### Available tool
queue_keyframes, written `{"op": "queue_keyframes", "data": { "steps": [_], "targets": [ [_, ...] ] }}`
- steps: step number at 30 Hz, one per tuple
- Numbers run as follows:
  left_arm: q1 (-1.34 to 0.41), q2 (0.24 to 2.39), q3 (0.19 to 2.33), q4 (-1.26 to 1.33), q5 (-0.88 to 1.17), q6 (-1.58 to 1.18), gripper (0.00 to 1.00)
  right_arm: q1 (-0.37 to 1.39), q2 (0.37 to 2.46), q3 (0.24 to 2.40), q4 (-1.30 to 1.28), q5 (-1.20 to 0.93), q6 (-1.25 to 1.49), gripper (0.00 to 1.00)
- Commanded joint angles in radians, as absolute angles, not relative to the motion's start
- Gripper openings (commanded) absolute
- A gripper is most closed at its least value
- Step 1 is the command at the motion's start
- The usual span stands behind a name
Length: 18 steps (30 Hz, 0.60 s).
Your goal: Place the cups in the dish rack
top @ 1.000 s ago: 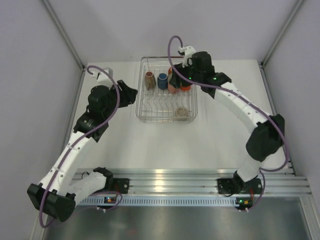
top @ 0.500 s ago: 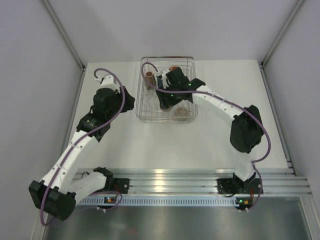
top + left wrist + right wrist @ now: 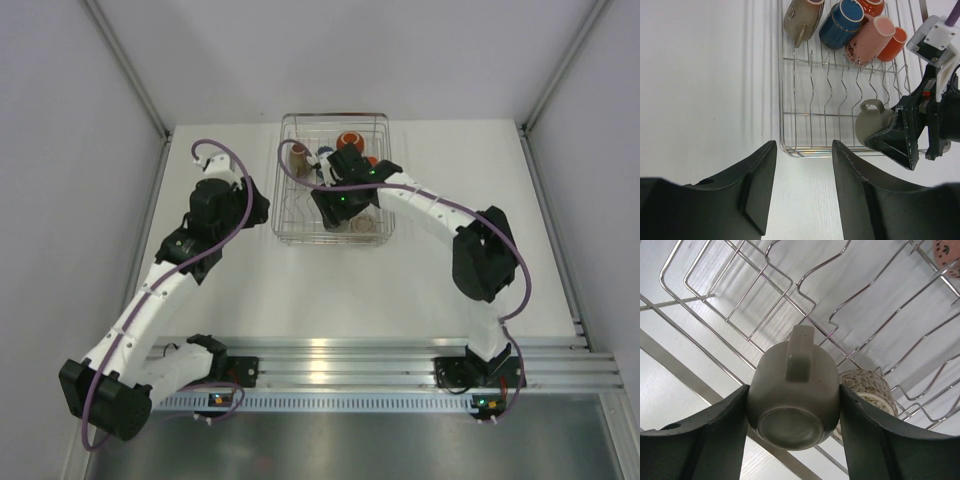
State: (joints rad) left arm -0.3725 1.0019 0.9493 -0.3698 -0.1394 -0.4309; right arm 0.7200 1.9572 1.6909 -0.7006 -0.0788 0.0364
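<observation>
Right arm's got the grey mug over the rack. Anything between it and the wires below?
Nothing visible lies between the grey mug in the right gripper and the dish rack wires. A speckled cup sits in the rack close beside it, just beyond one finger, so that side looks tight.

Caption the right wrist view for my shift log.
Right pincer clamps an olive-grey mug over the wire dish rack, beside a speckled cup.

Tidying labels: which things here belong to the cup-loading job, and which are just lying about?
Job: dish rack; grey cup (right jaws); speckled cup; beige cup; blue cup; pink cup; two orange cups.
Lying about: none; only table and cables.
</observation>
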Motion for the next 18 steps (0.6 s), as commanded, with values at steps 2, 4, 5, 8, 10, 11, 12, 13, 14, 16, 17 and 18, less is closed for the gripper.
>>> {"op": "queue_keyframes", "data": {
  "steps": [2, 4, 5, 8, 10, 11, 12, 13, 14, 16, 17, 18],
  "targets": [
    [-0.365, 0.996, 0.939, -0.353, -0.146, -0.411, 0.54, 0.747, 1.988, 1.736, -0.727, -0.103, 0.012, 0.00],
    [-0.367, 0.996, 0.937, -0.353, -0.147, -0.410, 0.54, 0.752, 2.008, 1.744, -0.738, -0.109, 0.009, 0.00],
    [-0.367, 0.994, 0.939, -0.354, -0.146, -0.410, 0.54, 0.750, 2.016, 1.749, -0.742, -0.109, 0.011, 0.00],
    [-0.364, 0.994, 0.939, -0.353, -0.149, -0.405, 0.54, 0.752, 2.040, 1.769, -0.755, -0.110, 0.009, 0.00],
    [-0.364, 0.994, 0.939, -0.351, -0.149, -0.403, 0.54, 0.752, 2.060, 1.789, -0.767, -0.113, 0.011, 0.00],
    [-0.364, 0.994, 0.937, -0.353, -0.149, -0.402, 0.54, 0.750, 2.068, 1.796, -0.770, -0.114, 0.011, 0.00],
    [-0.362, 0.994, 0.937, -0.353, -0.149, -0.402, 0.54, 0.752, 2.081, 1.811, -0.773, -0.117, 0.009, 0.00],
    [-0.361, 0.997, 0.936, -0.351, -0.149, -0.402, 0.54, 0.753, 2.091, 1.821, -0.784, -0.117, 0.011, 0.00],
    [-0.362, 0.997, 0.937, -0.351, -0.149, -0.402, 0.54, 0.752, 2.100, 1.830, -0.791, -0.118, -0.023, 0.00],
    [-0.360, 0.999, 0.936, -0.351, -0.146, -0.400, 0.54, 0.752, 2.127, 1.861, -0.814, -0.121, -0.026, 0.00],
    [-0.359, 0.999, 0.936, -0.351, -0.146, -0.399, 0.54, 0.752, 2.141, 1.873, -0.822, -0.123, -0.029, 0.00],
    [-0.359, 0.999, 0.936, -0.351, -0.147, -0.397, 0.54, 0.752, 2.146, 1.879, -0.828, -0.121, -0.029, 0.00]
  ]
}}
